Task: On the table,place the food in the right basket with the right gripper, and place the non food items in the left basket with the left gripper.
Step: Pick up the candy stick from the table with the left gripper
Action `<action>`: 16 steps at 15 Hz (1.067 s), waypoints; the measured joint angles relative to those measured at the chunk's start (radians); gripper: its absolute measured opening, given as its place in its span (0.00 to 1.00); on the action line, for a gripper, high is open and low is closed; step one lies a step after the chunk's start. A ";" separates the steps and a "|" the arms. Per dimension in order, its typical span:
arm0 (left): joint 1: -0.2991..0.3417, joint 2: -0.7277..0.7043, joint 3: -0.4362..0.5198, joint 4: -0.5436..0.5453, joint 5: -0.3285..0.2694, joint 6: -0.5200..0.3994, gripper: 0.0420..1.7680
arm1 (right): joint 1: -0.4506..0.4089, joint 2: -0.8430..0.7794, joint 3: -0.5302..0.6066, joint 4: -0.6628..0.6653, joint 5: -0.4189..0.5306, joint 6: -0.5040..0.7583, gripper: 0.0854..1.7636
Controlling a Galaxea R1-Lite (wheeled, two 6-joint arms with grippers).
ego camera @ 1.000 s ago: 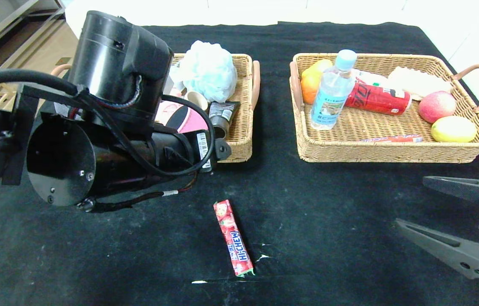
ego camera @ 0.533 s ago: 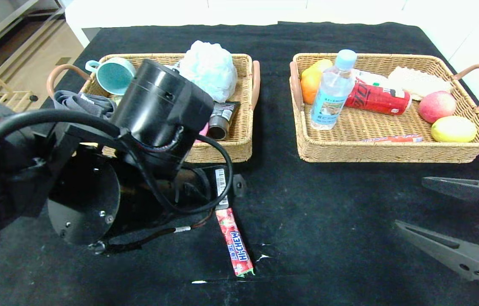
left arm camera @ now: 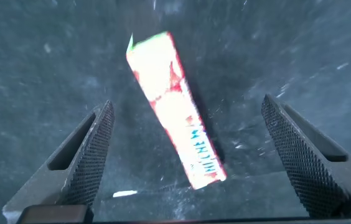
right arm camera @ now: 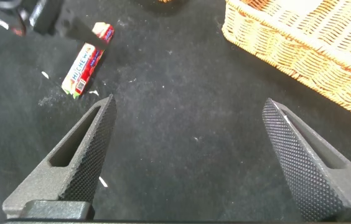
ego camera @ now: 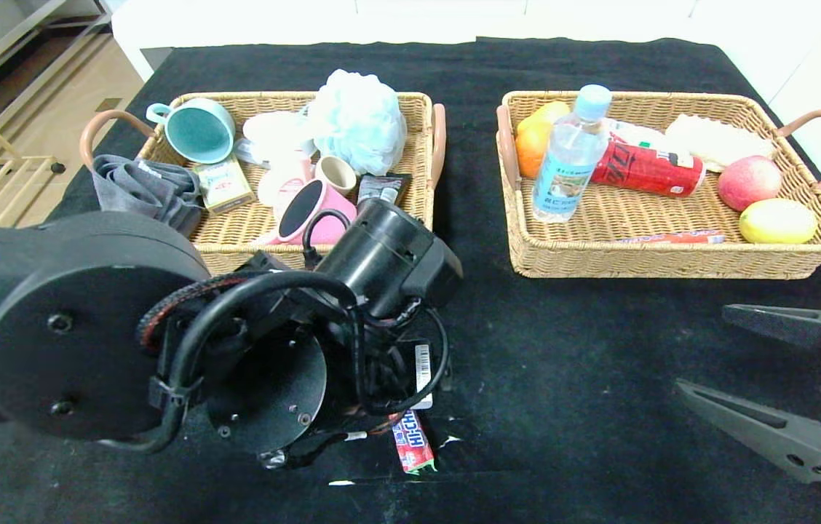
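Since a second earlier, the left arm had been swung back from over the left basket [ego camera: 410, 247] and brought down over the Hi-Chew candy stick [ego camera: 413, 442], so that the basket's contents were uncovered and most of the stick was hidden in the head view. In the left wrist view the left gripper [left arm camera: 188, 155] was seen directly above the stick, its fingers spread wide on either side and nothing held between them.

The stick lay flat on the table [ego camera: 563, 349], in front of the gap between the two baskets. Its long axis ran roughly away from the robot, the near end slanted slightly to the robot's right.

The left basket was seen to hold a teal mug [ego camera: 197, 129], a small beige cup [ego camera: 337, 174], a pink saucepan [ego camera: 306, 213] tipped on its side, a pale blue bath puff [ego camera: 357, 118], a grey cloth [ego camera: 141, 189], a small box [ego camera: 223, 184] and a dark tube [ego camera: 383, 185].

The right basket [ego camera: 672, 263] held an upright clear bottle [ego camera: 565, 161], a red can [ego camera: 648, 169], an orange sausage stick [ego camera: 676, 237] and several pieces of fruit.

The right gripper [ego camera: 738, 364] was held low at the table's near right, well apart from the stick, fingers wide apart and empty.
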 joint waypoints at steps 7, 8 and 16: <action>0.000 0.037 0.011 0.021 -0.003 -0.028 0.97 | 0.000 0.000 0.002 0.000 0.001 -0.007 0.97; -0.001 0.039 0.011 0.021 -0.003 -0.029 0.97 | 0.000 0.000 0.003 0.000 0.002 -0.007 0.97; -0.002 0.049 0.013 0.024 -0.001 -0.050 0.52 | 0.000 0.000 0.006 0.000 0.001 -0.013 0.97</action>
